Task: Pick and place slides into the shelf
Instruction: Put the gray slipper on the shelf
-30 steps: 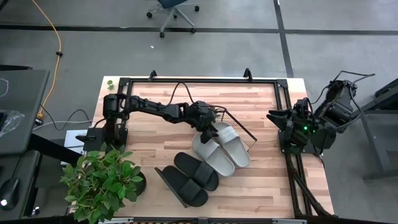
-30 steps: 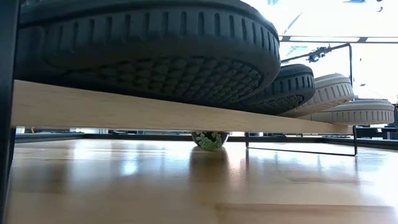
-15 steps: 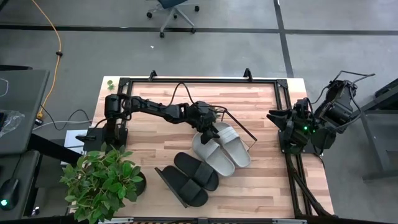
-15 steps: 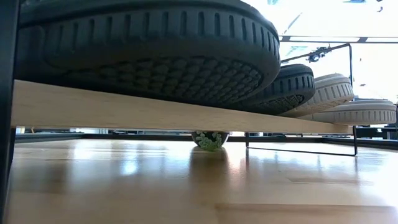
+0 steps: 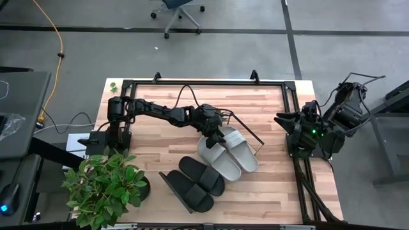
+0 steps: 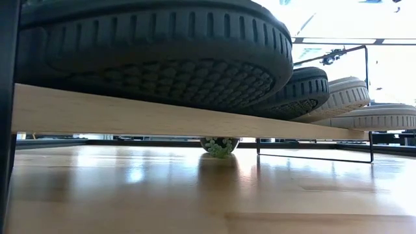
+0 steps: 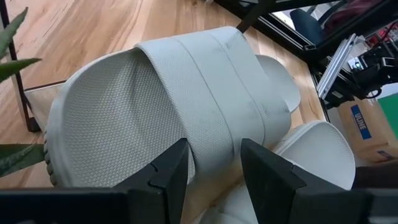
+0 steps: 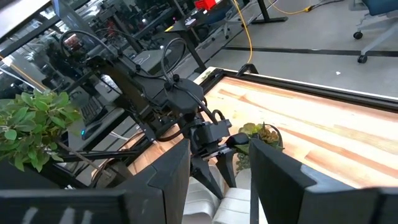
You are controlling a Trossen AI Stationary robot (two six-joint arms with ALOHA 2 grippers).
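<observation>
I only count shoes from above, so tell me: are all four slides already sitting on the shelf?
Yes: the high view shows two black slides and two grey slides lined up on the shelf.

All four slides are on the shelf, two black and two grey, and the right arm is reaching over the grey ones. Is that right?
Almost. It is the left arm, not the right. The high view shows the left tool over the grey slides, while the right tool waits at the table's right edge. The rest holds: the grey pair and the black slides all sit on the shelf.
</observation>
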